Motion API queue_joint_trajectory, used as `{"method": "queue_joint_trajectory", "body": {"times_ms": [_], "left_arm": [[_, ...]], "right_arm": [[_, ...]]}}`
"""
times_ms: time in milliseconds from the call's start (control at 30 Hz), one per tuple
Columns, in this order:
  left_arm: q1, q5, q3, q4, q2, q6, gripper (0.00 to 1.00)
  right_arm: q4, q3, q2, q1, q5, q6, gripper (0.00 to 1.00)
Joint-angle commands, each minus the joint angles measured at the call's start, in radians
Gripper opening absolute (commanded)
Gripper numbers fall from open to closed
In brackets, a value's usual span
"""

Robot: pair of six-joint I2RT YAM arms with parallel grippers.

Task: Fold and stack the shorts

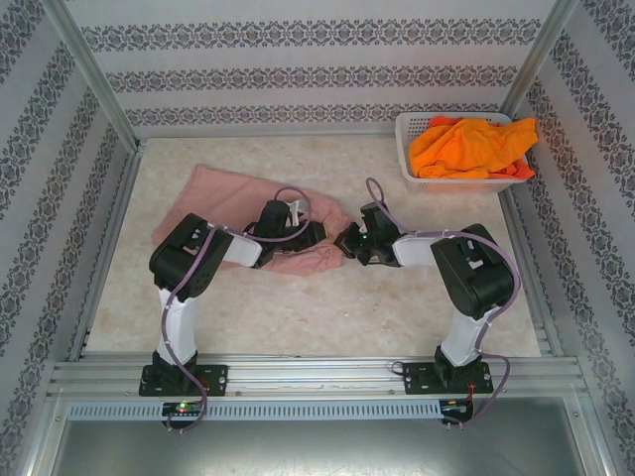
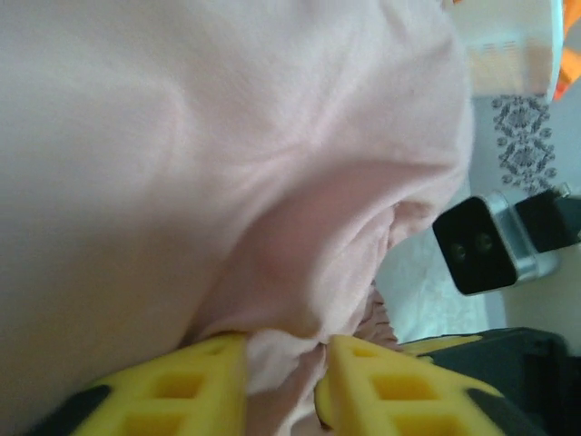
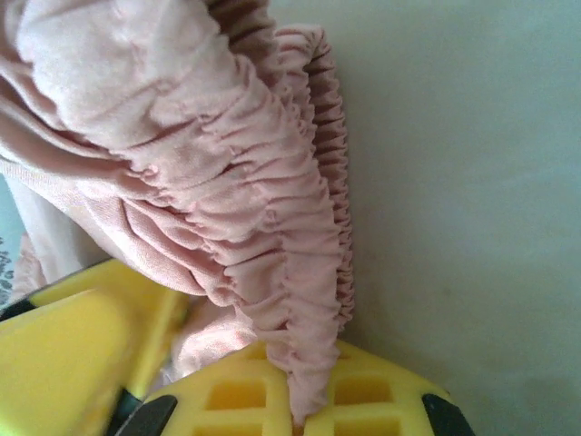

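Pink shorts [image 1: 213, 198], bunched edge gripped by right tool, left tool [image 1: 321, 234] partly open around the cloth, bare table [image 1: 327, 317] around.

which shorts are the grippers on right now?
The pink shorts, spread on the table and pinched by the right gripper, with the left gripper partly open around the cloth. The orange shorts lie piled in the basket, away from both.

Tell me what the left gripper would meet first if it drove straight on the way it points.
The dusty pink shorts: the left gripper is partly open around a fold, with cloth bunched directly ahead. Just beyond, the right gripper faces it; depth is unclear.
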Motion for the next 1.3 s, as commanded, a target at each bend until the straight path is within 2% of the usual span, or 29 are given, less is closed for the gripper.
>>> {"method": "queue_joint_trajectory", "body": {"times_ms": [0, 100, 200, 300, 433, 567, 700, 900, 967, 1267], "left_arm": [[0.047, -0.042, 0.003, -0.152, -0.157, 0.079, 0.46], [0.074, -0.071, 0.01, -0.26, -0.276, 0.142, 0.6], [0.098, -0.095, 0.004, -0.345, -0.372, 0.19, 0.69], [0.114, -0.123, -0.012, -0.403, -0.444, 0.228, 0.74], [0.132, -0.148, -0.043, -0.434, -0.502, 0.252, 0.78], [0.143, -0.142, -0.063, -0.442, -0.519, 0.255, 0.78], [0.143, -0.142, -0.086, -0.432, -0.529, 0.248, 0.78], [0.143, -0.122, -0.115, -0.421, -0.528, 0.236, 0.76], [0.143, -0.116, -0.134, -0.402, -0.526, 0.225, 0.74], [0.121, -0.084, -0.188, -0.341, -0.488, 0.189, 0.64]], "right_arm": [[-0.234, 0.003, -0.064, -0.046, 0.083, -0.151, 0.0], [-0.388, 0.033, -0.14, -0.079, 0.098, -0.278, 0.0], [-0.513, 0.042, -0.238, -0.115, 0.098, -0.388, 0.0], [-0.696, 0.087, -0.325, -0.148, 0.136, -0.508, 0.0], [-0.977, 0.21, -0.415, -0.184, 0.265, -0.704, 0.0], [-1.15, 0.327, -0.475, -0.242, 0.354, -0.829, 0.0], [-1.292, 0.473, -0.478, -0.275, 0.528, -0.935, 0.0], [-1.389, 0.664, -0.421, -0.276, 0.64, -0.998, 0.0], [-1.404, 0.709, -0.394, -0.253, 0.672, -0.994, 0.0], [-1.482, 0.861, -0.215, -0.023, 0.824, -0.906, 0.0]]}}
